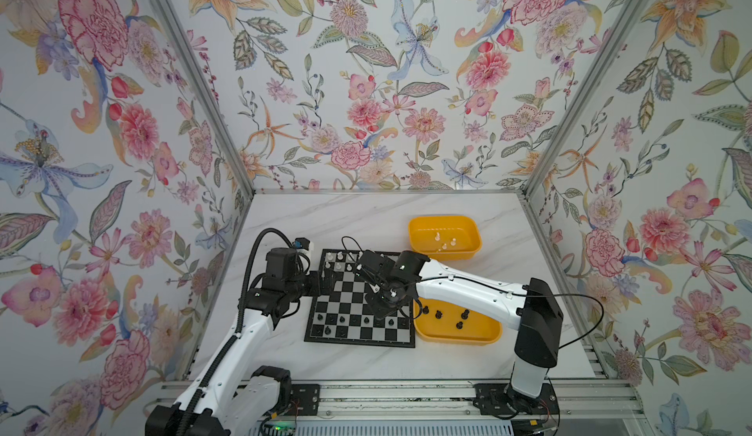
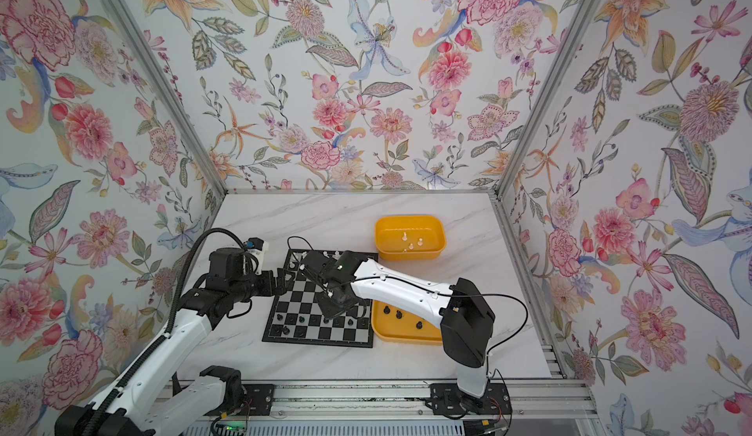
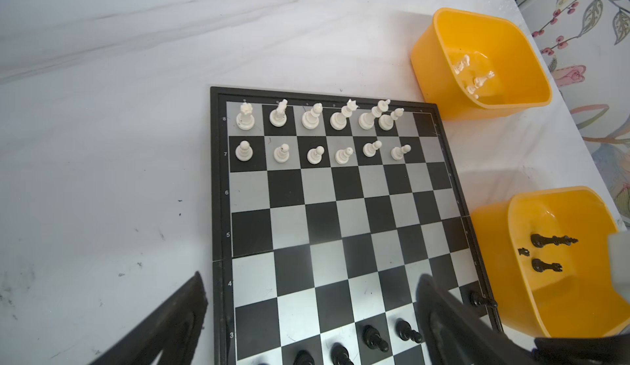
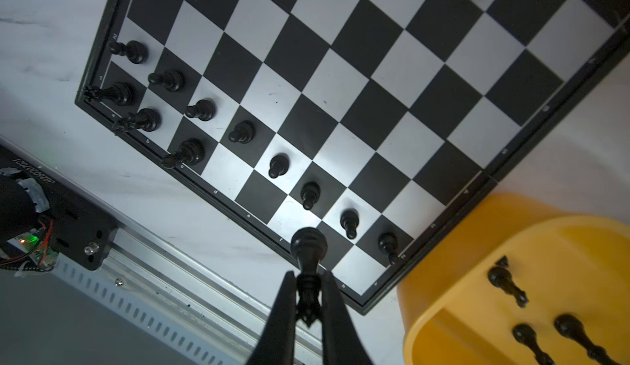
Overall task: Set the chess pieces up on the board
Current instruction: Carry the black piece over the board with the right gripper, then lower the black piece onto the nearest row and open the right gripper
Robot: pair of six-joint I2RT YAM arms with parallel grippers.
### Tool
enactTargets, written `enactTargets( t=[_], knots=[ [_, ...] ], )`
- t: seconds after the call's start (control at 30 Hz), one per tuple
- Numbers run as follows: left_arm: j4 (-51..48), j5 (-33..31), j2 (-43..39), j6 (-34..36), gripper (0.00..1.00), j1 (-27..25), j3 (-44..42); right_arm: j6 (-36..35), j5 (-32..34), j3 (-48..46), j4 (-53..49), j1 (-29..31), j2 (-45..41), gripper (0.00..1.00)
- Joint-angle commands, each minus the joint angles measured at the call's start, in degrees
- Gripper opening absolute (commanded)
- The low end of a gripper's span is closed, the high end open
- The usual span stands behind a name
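Observation:
The board (image 1: 353,291) lies mid-table. White chess pieces (image 3: 313,118) stand in two rows along its far side. Black chess pieces (image 4: 201,109) stand along its near side. My right gripper (image 4: 308,279) is shut on the top of a tall black piece (image 4: 308,244), whose round base hangs above the board's near half. My left gripper (image 3: 312,308) is open and holds nothing. It hovers over the board's left side, one finger (image 3: 184,315) beyond the border. In both top views the right arm hides the board's middle and right.
A yellow tub (image 1: 443,219) behind the board's right corner holds loose white pieces (image 1: 437,236). A second yellow tub (image 1: 480,338) right of the board holds loose black pieces (image 1: 465,314). An aluminium rail (image 1: 407,393) runs along the table's front, and floral walls close three sides.

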Motion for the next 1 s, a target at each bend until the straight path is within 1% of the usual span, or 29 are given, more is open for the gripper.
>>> enactTargets(
  t=[0.0,0.07,0.3,0.5,0.7,0.97],
  knots=[
    [0.37,1.44,-0.87,-0.01,0.98,1.85,-0.82,-1.06,-0.34,3.28,-1.46,1.59,3.02,0.14],
    [0.98,1.40,-0.55,-0.07,0.98,3.14,-0.90,-1.77,-0.23,4.94,-1.45,2.30,4.93,0.14],
    [1.87,3.29,4.49,-0.09,0.97,8.24,0.13,-3.52,-0.61,9.29,-1.33,4.14,10.83,0.14],
    [2.54,3.67,4.33,0.02,0.97,11.00,0.29,-3.74,-1.12,11.30,-1.35,4.63,13.38,0.14],
    [2.65,4.23,4.87,0.66,0.97,12.61,0.37,-3.98,-1.78,12.35,-1.39,5.05,15.01,0.14],
    [2.70,4.65,4.86,0.85,0.97,13.47,0.34,-4.44,-3.27,13.10,-1.46,5.82,16.24,0.14]
  ],
)
